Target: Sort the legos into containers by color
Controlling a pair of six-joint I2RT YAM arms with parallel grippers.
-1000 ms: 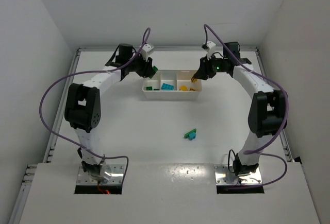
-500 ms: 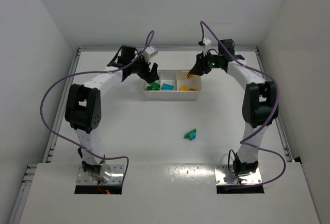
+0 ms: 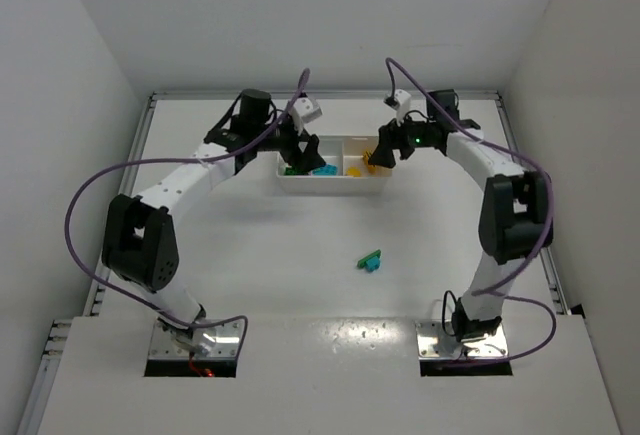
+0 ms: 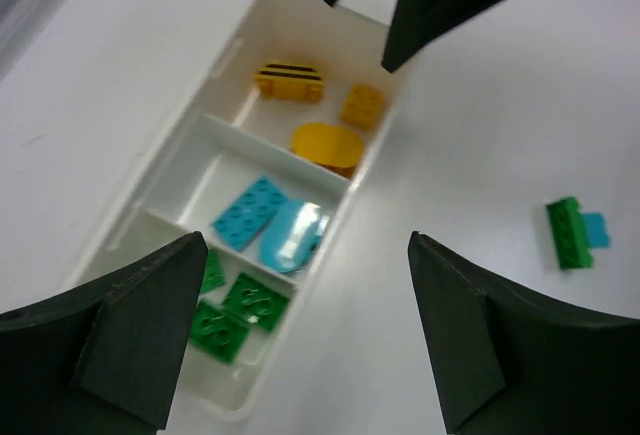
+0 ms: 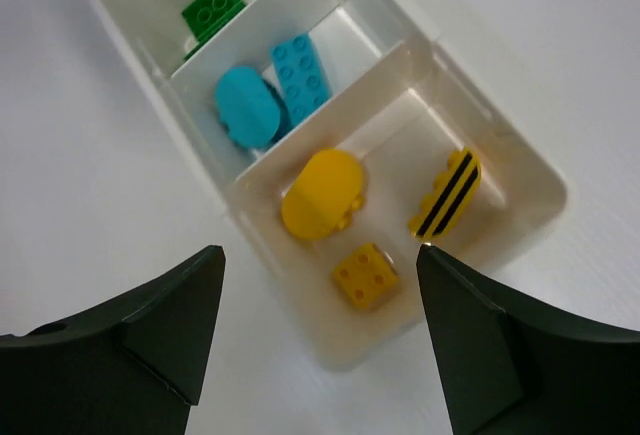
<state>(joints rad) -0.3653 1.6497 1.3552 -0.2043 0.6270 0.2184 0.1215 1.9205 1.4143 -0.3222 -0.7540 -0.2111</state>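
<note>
Left hand [image 4: 305,245]: released, its fingers spread wide with nothing between them; it hung over the green end of the tray.
Right hand [image 5: 320,253]: also released and empty, poised over the yellow end and facing the left hand across the tray.
Tray [image 3: 330,185]: directly beneath both hands, flat on the table [image 3: 300,285], its three compartments in a row.
Green legos [image 4: 240,310]: in the compartment just under the left hand's fingertips, farthest from the right hand.
Cyan legos [image 4: 250,215]: in the middle compartment, between the two hands; a flat plate and a rounded piece lay side by side.
Yellow legos [image 5: 322,195]: in the compartment below the right hand; a rounded piece, a small square brick and a striped one lay apart from each other.
Clump [image 3: 370,260]: alone on the table, well apart from both hands and outside the tray; a green brick sat against a cyan one, probably stuck together, though it was too small to be sure.
Step in hand: judged as fetching the clump, since everything in the tray already matched by colour.
Doing it well: one hand should come down squarely over the clump and clench on one colour only. The other should grip the second brick so the two can be pulled apart before each drops into its own compartment.
Risk: a pinch across both bricks would carry cyan into green, or the reverse.
</note>
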